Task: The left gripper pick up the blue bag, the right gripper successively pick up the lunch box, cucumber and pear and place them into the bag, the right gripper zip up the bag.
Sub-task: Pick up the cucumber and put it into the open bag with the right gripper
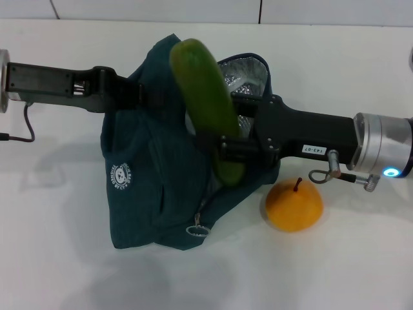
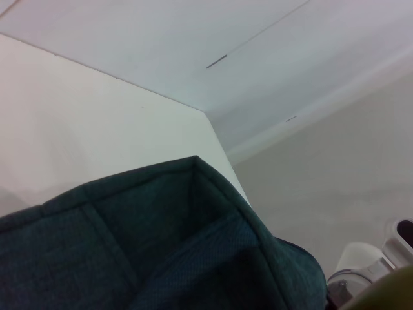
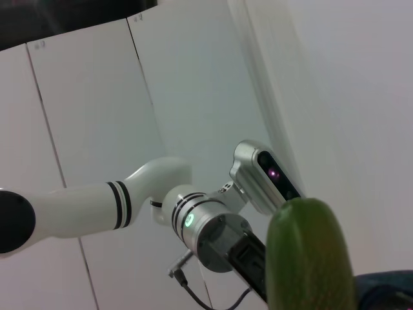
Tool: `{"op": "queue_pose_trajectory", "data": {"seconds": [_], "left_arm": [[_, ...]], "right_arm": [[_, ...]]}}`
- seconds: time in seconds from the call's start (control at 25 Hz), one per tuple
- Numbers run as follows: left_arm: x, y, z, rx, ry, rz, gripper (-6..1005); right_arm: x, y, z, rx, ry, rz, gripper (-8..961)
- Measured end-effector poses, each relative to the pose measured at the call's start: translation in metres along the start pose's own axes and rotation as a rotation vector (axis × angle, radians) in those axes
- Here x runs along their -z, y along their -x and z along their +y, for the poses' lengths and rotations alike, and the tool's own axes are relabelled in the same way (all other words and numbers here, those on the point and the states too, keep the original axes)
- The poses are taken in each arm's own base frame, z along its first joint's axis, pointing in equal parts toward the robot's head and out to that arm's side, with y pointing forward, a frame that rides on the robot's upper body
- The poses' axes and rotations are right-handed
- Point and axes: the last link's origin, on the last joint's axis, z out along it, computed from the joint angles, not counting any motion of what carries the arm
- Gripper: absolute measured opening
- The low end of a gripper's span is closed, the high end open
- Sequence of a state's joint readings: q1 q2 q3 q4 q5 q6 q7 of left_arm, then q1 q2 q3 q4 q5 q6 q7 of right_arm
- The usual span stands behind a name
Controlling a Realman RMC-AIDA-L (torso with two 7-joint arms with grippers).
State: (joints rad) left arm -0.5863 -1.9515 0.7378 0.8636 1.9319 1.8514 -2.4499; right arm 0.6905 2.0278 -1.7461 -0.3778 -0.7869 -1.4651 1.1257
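Note:
The blue bag (image 1: 148,187) stands open in the middle of the table, its silver lining (image 1: 248,74) showing at the top. My left gripper (image 1: 141,95) is shut on the bag's upper left rim, and the left wrist view shows that teal fabric (image 2: 161,239) close up. Over the bag's mouth, my right gripper (image 1: 222,145) is opening around the cucumber (image 1: 201,84), which is tilted with its lower end down in the opening. The cucumber's upper end (image 3: 310,258) shows at the lower right of the right wrist view. The pear (image 1: 293,206) lies on the table just right of the bag. The lunch box is hidden.
The white table (image 1: 348,271) has open surface in front of the bag and to both sides. A ring-pull zipper (image 1: 197,230) hangs at the bag's front lower edge. A white wall runs behind the table's far edge (image 1: 322,24).

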Motion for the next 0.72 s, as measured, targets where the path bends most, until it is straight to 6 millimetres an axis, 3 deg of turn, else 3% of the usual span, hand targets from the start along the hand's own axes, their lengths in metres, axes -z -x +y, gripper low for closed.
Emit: {"op": "queue_pose_trajectory", "data": {"seconds": [0.24,0.48,0.72], "left_arm": [[0.000,0.000,0.000,0.000,0.000,0.001,38],[0.001,0.000,0.000,0.000,-0.001,0.001,38],[0.001,0.000,0.000,0.002,0.000,0.001,38]], "right_arm": [[0.004,0.000,0.000,0.003,-0.006,-0.013,667],[0.009,0.005,-0.001,0.025,-0.022,-0.041,666],[0.014,0.007,0.000,0.049,-0.028,-0.066,746]]}}
